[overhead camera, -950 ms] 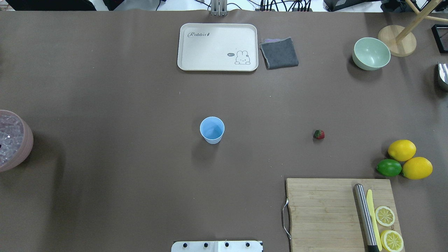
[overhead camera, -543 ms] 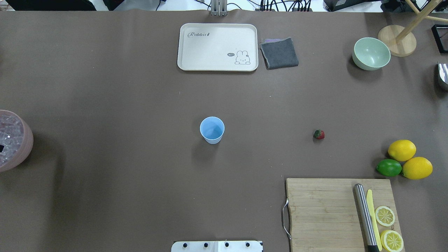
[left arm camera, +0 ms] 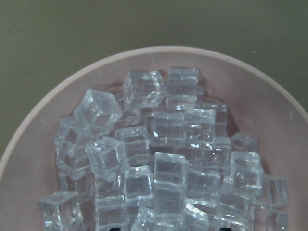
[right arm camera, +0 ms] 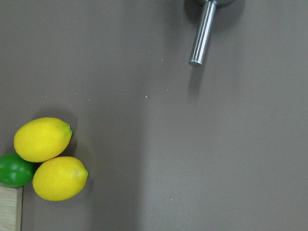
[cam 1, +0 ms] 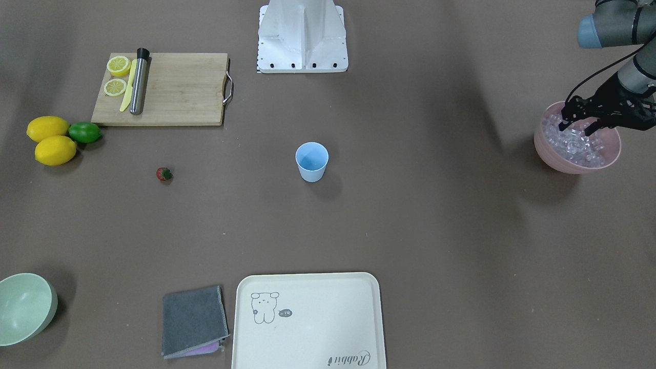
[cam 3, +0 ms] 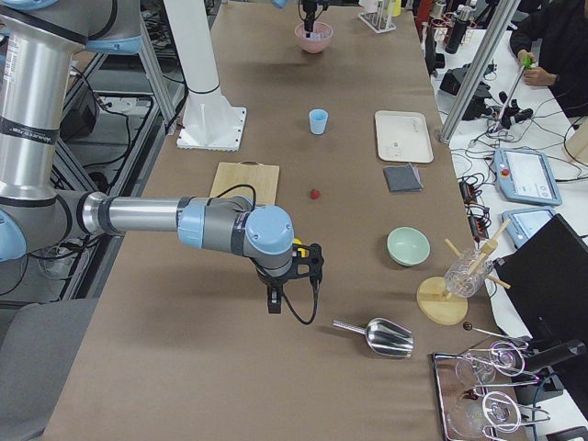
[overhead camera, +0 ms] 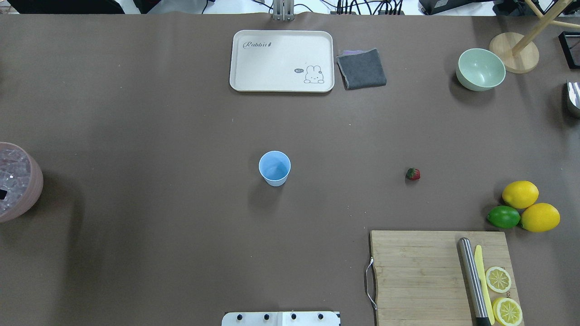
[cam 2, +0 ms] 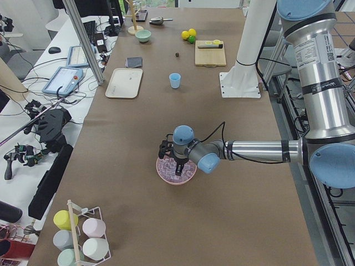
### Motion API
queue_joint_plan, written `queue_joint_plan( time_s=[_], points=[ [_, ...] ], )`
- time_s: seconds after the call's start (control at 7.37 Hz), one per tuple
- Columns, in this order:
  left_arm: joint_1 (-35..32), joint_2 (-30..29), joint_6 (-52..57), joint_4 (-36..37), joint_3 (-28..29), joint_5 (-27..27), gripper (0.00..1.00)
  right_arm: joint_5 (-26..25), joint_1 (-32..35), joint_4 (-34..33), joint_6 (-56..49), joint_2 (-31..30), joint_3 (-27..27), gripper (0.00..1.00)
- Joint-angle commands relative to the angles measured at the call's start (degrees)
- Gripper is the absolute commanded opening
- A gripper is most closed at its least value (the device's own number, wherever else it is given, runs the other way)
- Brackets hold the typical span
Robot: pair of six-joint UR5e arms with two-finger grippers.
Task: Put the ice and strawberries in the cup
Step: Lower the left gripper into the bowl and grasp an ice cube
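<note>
Since the earlier overhead frame, a dark fingertip (overhead camera: 2,194) of the left gripper (cam 1: 576,129) has crept a little further into sight at the left edge, over the ice (left arm camera: 168,130); all else lies as it did. That gripper hangs over the pink bowl (cam 1: 576,165) at the left end of the table (overhead camera: 181,136), its fingers spread apart with the tips down among the heaped cubes. Mid-table, the light blue cup (overhead camera: 274,168) stands upright. Well to its right the strawberry (overhead camera: 413,174) lies alone. Further right, two lemons (overhead camera: 520,194) and a lime (overhead camera: 503,217) touch each other, just past the far right corner of the cutting board (overhead camera: 421,271). The right gripper (cam 3: 292,292) hovers over the table's right end, its fingers wide apart.
</note>
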Motion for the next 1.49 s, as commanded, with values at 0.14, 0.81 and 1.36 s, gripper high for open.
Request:
queue_joint_plan(
  time_s=[0.14, 0.81, 1.36],
  points=[
    [0.02, -0.15, 0.05, -0.05, 0.65, 0.07, 0.73, 0.00, 0.00, 0.09, 0.00, 0.09, 0.17, 1.00],
    [0.02, -0.32, -0.04, -0.05, 0.91, 0.07, 0.46, 0.00, 0.09, 0.09, 0.09, 0.18, 0.43, 1.00],
    [-0.85, -0.50, -0.13, 0.48, -0.40, -0.46, 0.00, 0.09, 0.09, 0.00, 0.09, 0.00, 0.69, 1.00]
  ],
)
